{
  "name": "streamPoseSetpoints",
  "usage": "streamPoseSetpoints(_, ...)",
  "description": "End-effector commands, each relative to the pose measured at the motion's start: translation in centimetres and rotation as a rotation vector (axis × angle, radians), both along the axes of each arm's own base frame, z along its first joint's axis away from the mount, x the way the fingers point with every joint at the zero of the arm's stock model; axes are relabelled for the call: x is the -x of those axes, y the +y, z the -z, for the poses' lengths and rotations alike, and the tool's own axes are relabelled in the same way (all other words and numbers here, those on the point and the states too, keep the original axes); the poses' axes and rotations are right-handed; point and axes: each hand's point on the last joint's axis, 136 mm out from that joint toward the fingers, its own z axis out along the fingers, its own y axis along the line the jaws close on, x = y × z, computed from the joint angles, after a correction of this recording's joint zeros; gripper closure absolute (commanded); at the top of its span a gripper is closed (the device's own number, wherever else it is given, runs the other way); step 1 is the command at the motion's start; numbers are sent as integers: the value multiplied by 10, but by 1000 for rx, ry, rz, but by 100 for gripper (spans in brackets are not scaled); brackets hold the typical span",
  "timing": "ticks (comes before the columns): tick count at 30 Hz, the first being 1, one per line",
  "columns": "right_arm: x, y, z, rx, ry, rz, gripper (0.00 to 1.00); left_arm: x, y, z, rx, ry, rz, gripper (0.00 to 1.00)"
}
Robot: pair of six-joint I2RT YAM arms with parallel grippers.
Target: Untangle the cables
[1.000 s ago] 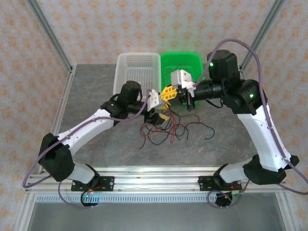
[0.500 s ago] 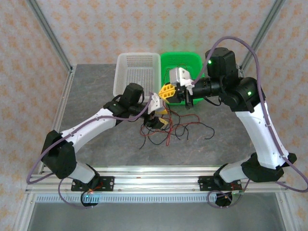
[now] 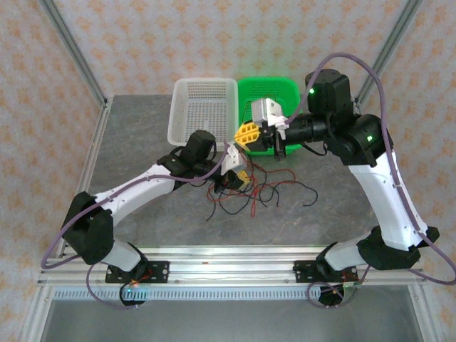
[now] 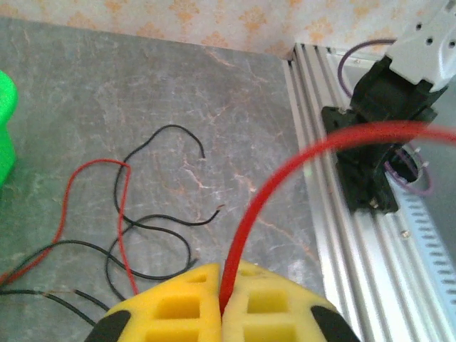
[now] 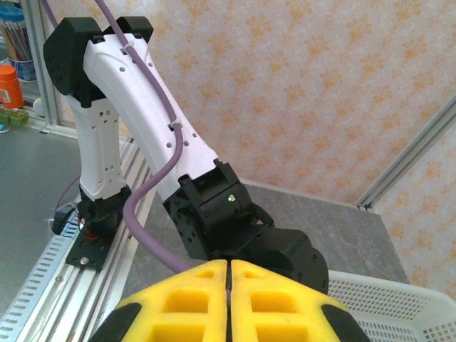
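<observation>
Loosely snarled cables (image 3: 249,194), thin red and black strands

In the left wrist view a thin red cable (image 4: 285,171) blurs near the lens and leaves by the right edge. From above, the left gripper (image 3: 239,177) covers part of the red-and-black cable tangle (image 3: 251,199).

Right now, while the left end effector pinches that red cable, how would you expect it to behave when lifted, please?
Probably floppy: the red cable arcs loosely from the shut left end effector. Likely very light, being so thin. It may drag neighbours along, since red and black cables loop over one another on the table.
</observation>
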Motion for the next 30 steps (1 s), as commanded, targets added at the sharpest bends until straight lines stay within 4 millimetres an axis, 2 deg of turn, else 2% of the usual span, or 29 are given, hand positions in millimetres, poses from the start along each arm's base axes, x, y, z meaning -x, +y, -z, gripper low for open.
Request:
streamPoseSetpoints(1, 3, -9, -29, -93, -69, 55, 100, -9, 0, -12, 48, -31, -70, 100)
streamPoseSetpoints(4, -14, -20, -52, -212, -98, 221, 100, -19, 8, -13, 78, -40, -195, 100)
streamPoseSetpoints(6, -28, -35, -73, -339, -127, 367, 100, -23, 16, -14, 122, -33, -285, 100)
streamPoseSetpoints(9, -44, -69, -107, -527, -166, 578, 100, -26, 30, -15, 202, -3, -413, 100)
streamPoseSetpoints(12, -62, -99, -127, -677, -170, 763, 100, -26, 43, -12, 257, 30, -508, 100)
streamPoseSetpoints(16, -84, -128, -136, -812, -159, 952, 100, -14, 50, -12, 310, 65, -519, 100)
streamPoseSetpoints(21, -109, -141, -134, -859, -155, 1099, 100, -7, 52, -10, 292, 68, -532, 100)
streamPoseSetpoints(28, -125, -152, -137, -921, -176, 1205, 100, -9, 57, -21, 307, 54, -561, 100)
streamPoseSetpoints(30, -122, -163, -145, -975, -196, 1241, 100, -11, 58, -19, 283, 49, -573, 100)
